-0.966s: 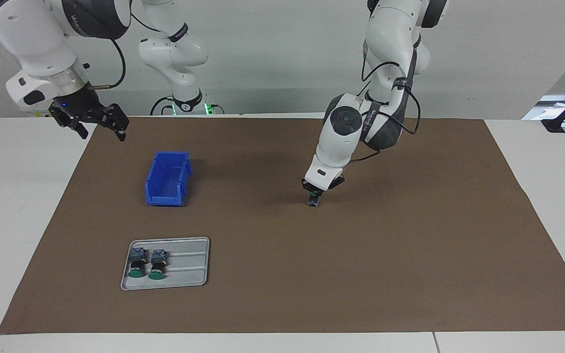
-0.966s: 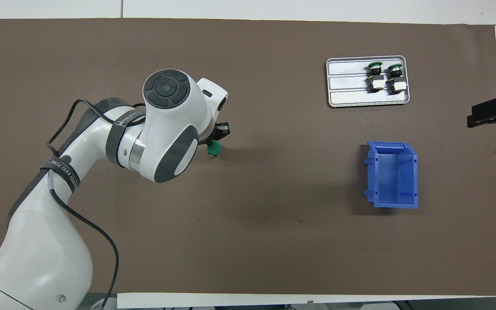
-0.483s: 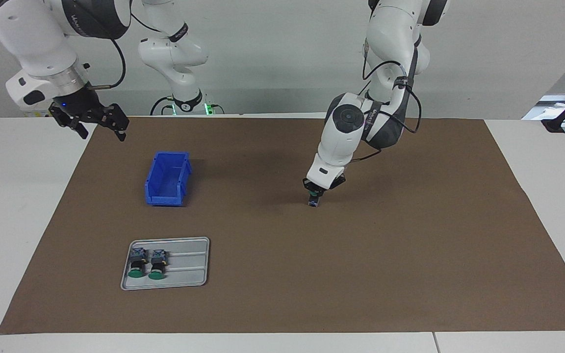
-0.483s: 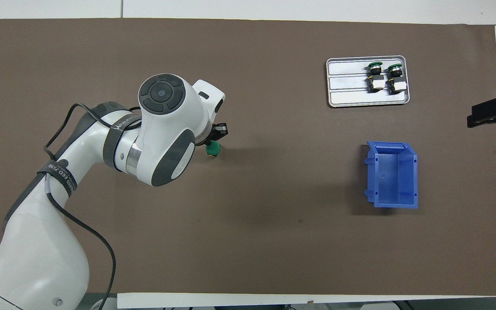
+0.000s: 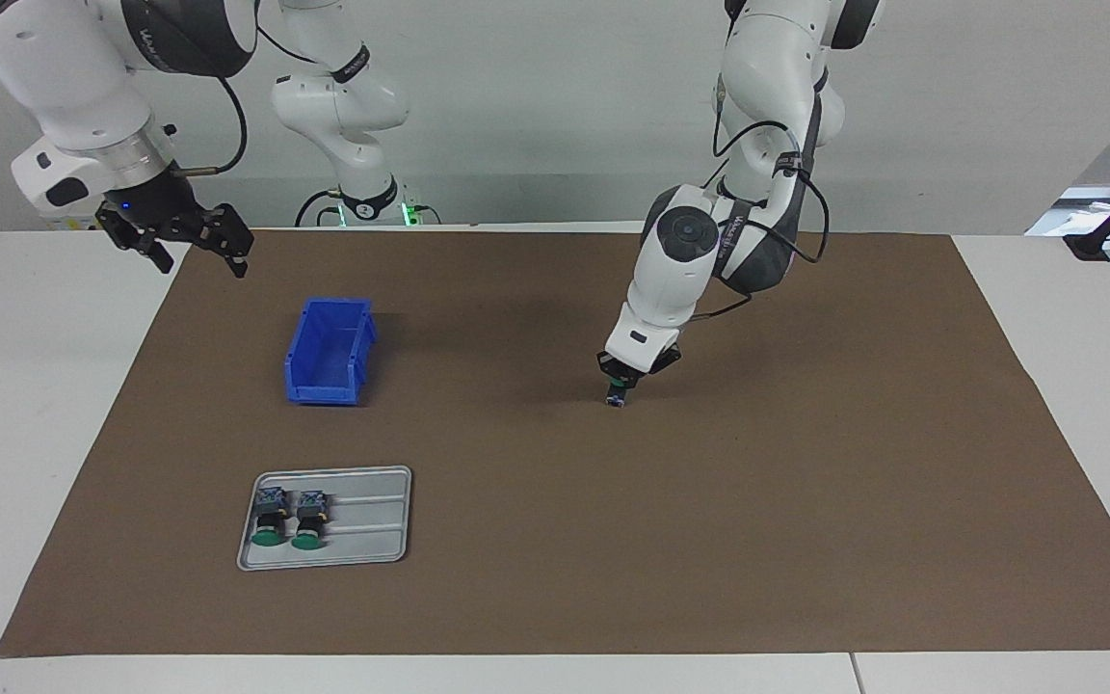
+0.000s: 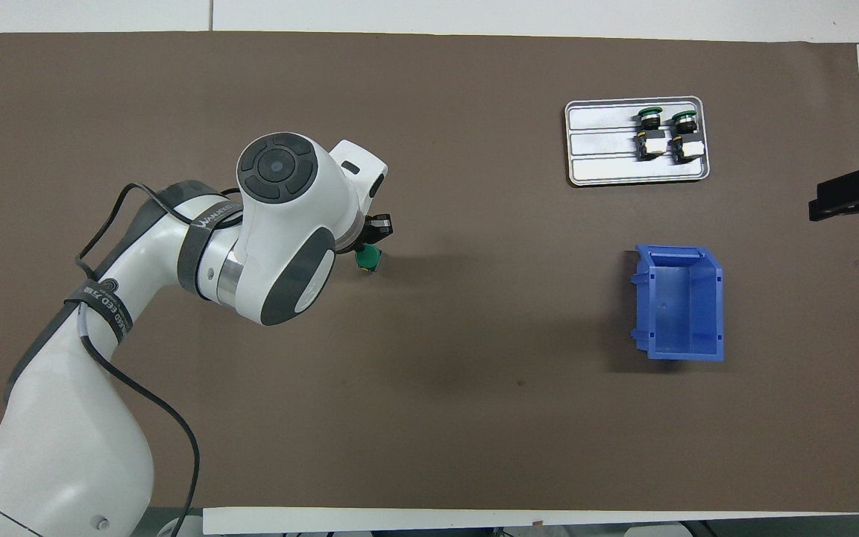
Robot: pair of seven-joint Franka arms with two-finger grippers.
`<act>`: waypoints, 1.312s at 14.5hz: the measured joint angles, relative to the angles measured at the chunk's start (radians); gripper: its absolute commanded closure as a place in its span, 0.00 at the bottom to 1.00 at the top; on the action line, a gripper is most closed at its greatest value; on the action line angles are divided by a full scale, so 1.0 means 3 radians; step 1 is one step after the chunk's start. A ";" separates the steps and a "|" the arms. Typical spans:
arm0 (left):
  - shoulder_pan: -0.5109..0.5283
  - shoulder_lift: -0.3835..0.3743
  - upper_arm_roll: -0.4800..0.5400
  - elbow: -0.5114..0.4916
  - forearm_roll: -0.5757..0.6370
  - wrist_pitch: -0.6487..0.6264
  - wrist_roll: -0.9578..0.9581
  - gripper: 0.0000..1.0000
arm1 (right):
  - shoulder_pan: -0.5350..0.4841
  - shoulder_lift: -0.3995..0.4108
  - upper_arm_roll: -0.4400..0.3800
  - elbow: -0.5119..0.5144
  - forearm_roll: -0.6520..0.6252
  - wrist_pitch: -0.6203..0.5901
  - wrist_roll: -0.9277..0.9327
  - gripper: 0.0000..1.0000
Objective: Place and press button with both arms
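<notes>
Green cap of the button (image 6: 369,258) shows directly under the left end effector (image 5: 623,379), whose fingertips are closed together and bearing on it; its block stands on the brown desk mat (image 5: 806,501). Step: pressing. Right end effector (image 5: 191,246) waits spread wide, empty, well apart. Next, I judge: lift straight off without tipping it.
</notes>
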 measured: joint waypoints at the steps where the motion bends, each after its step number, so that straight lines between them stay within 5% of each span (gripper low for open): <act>1: 0.0001 -0.0002 0.0001 -0.0002 0.0000 0.0000 0.0000 0.97 | 0.0000 0.0000 0.0000 0.0000 0.0000 0.0000 0.0000 0.02; 5: 0.0034 -0.0057 0.0008 0.0004 -0.0001 -0.0021 0.0000 0.83 | 0.0000 0.0000 0.0000 0.0000 0.0000 0.0000 0.0000 0.02; 7: 0.0056 -0.0101 0.0023 0.0024 -0.0001 -0.0033 0.0000 0.63 | 0.0000 0.0000 0.0000 0.0000 0.0000 0.0000 0.0000 0.02; 10: 0.0180 -0.0220 0.0045 0.0067 0.0000 -0.0169 0.0034 0.20 | 0.0000 0.0000 0.0000 0.0000 0.0000 0.0000 0.0000 0.02; 12: 0.0292 -0.0322 0.0060 0.0075 0.0002 -0.0286 0.0088 0.04 | 0.0000 0.0000 0.0000 0.0000 0.0000 0.0000 0.0000 0.02; 19: 0.0890 -0.0609 0.0087 0.0083 0.0129 -0.0819 0.0838 0.01 | 0.0000 0.0000 0.0000 0.0000 0.0000 0.0000 0.0000 0.02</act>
